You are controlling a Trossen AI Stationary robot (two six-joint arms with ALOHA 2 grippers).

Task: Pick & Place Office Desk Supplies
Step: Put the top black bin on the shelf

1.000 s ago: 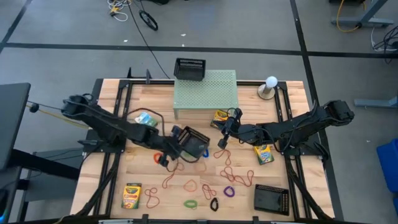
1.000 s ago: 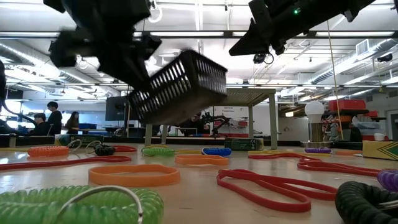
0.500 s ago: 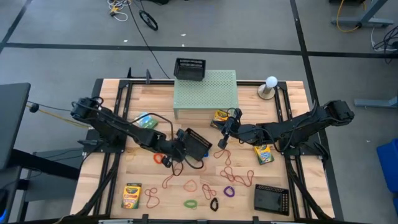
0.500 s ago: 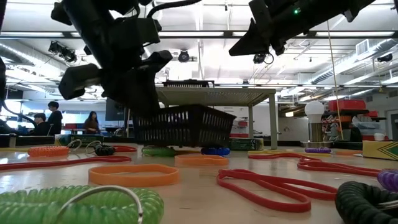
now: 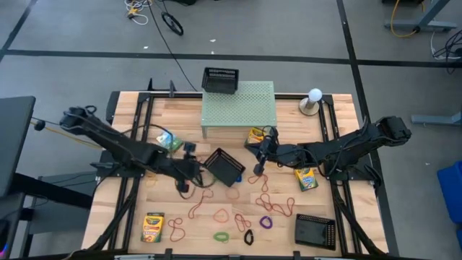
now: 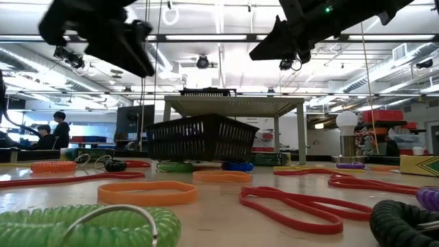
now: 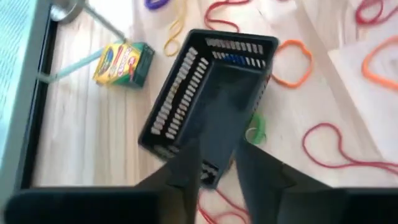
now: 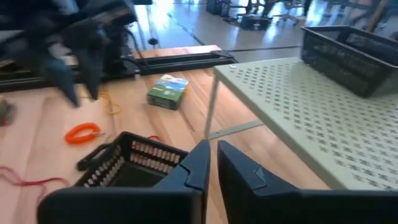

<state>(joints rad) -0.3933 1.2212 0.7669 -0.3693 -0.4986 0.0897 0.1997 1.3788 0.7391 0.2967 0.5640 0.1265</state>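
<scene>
A black mesh tray stands on its base mid-table, mouth up. My left gripper hangs open to its left, raised above it and apart from it. To the tray's right, above the table, my right gripper shows a narrow gap between its fingers and nothing in it. Several rubber bands lie flat on the near half of the table. Crayon boxes lie by the riser, at the right, at the near left and at the left.
The pale green perforated riser stands at the back with a second black tray on top of it. A third tray lies at the near right. A white ball lamp stands far right. Bare wood lies at the near left.
My left gripper has lowered the tilted, lifted tray onto the table, where it now stands level. It has then let go and drawn back toward the table's left edge and upward. My right arm has kept its place.
</scene>
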